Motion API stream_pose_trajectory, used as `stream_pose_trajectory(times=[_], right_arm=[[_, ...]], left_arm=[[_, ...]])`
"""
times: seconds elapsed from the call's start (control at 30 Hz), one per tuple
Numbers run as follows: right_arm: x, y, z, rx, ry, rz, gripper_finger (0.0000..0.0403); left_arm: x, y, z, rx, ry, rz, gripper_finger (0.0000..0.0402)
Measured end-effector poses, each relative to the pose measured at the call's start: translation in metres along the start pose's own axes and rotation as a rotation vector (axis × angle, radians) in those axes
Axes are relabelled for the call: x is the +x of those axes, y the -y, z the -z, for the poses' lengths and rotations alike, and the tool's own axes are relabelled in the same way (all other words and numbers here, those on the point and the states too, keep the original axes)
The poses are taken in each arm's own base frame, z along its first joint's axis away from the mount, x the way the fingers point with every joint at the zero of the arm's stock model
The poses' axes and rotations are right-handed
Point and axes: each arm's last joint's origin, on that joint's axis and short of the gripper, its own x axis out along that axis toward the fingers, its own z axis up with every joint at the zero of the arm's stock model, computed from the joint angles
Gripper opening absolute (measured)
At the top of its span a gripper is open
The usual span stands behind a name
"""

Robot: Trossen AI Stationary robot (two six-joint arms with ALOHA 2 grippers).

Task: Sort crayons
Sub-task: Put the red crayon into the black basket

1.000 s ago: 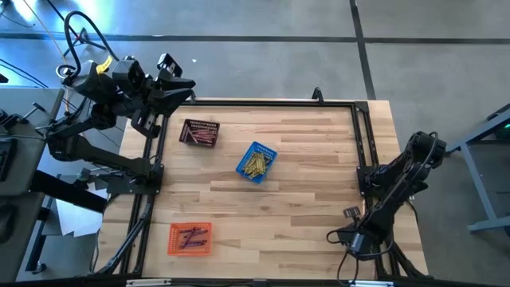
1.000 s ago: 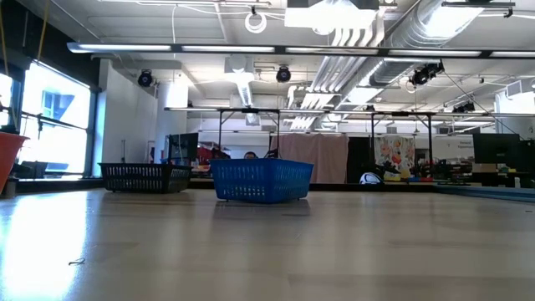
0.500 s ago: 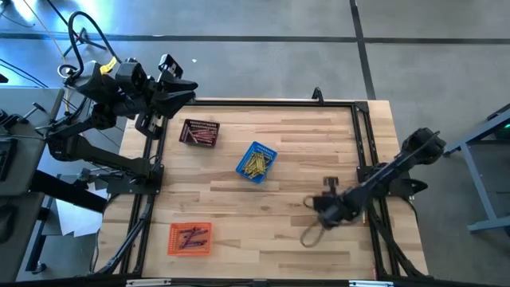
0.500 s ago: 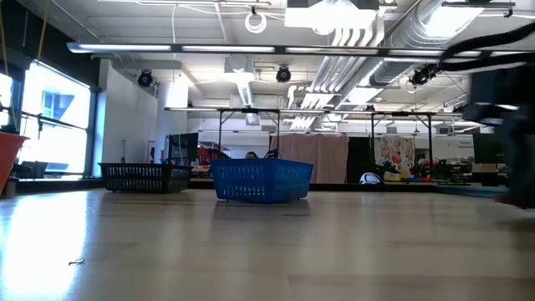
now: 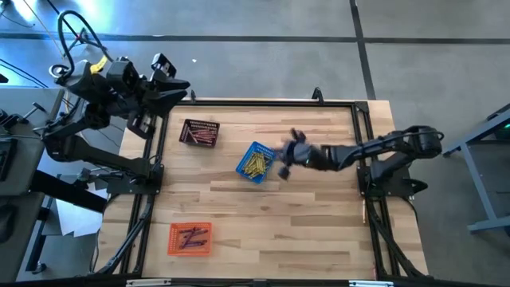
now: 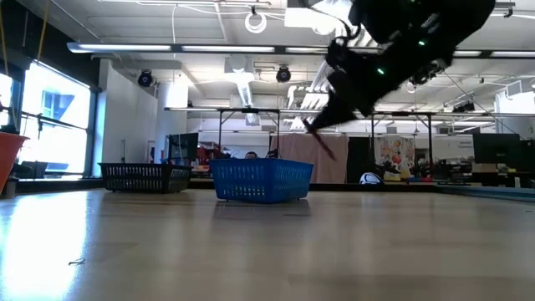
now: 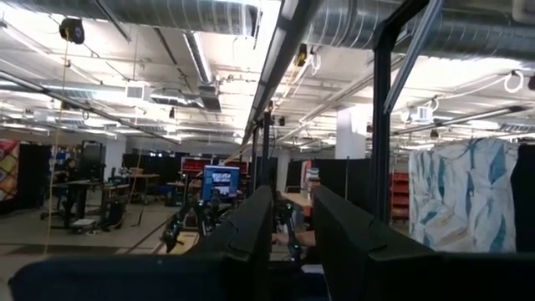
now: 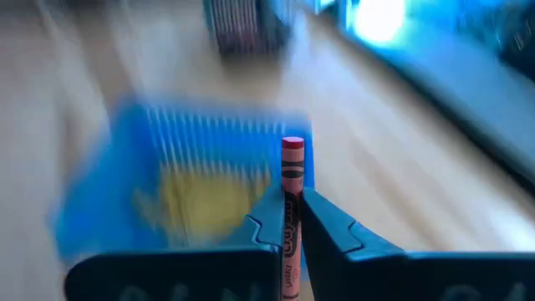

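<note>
Right claw [image 8: 292, 219] clamped on a red crayon [image 8: 291, 194], just beside the blue basket [image 5: 256, 162] of yellow crayons [image 5: 254, 164]. Left claw [image 5: 177, 86] narrowly parted, empty, off the bench's [image 5: 319, 223] far corner. Risk of dropping red among yellow instead of reaching the black basket [image 5: 199, 132].

Both arms are dark, built of blocky black joint housings linked by slim tubes. The left arm [image 5: 103, 88] carries a yellow patch near its upper joint and loops of black cable above it. The right arm [image 5: 374, 150] shows small green lights on its wrist housing in the low view. Its fingers [image 8: 334, 230] are black, angular, with stepped inner edges.
</note>
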Motion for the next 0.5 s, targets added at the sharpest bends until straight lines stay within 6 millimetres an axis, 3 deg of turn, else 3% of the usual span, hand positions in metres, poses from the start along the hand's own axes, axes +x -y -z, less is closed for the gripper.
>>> stream_pose_trajectory(times=[0.13,0.2,0.4,0.5], right_arm=[[0.003,0.02,-0.044,0.172,0.376,-0.089,0.0012],[0.004,0.027,-0.065,0.205,0.481,-0.111,0.0012],[0.044,0.03,-0.133,0.023,0.489,-0.24,0.0012],[0.068,0.028,-0.166,-0.043,0.528,-0.225,0.0012]], left_arm=[[-0.012,0.002,-0.005,-0.011,-0.027,-0.003,0.0076],[-0.019,0.004,-0.008,-0.012,-0.04,-0.005,0.0076],[-0.034,0.007,-0.014,-0.009,-0.063,-0.008,0.0076],[-0.038,0.008,-0.017,-0.007,-0.057,-0.007,0.0076]])
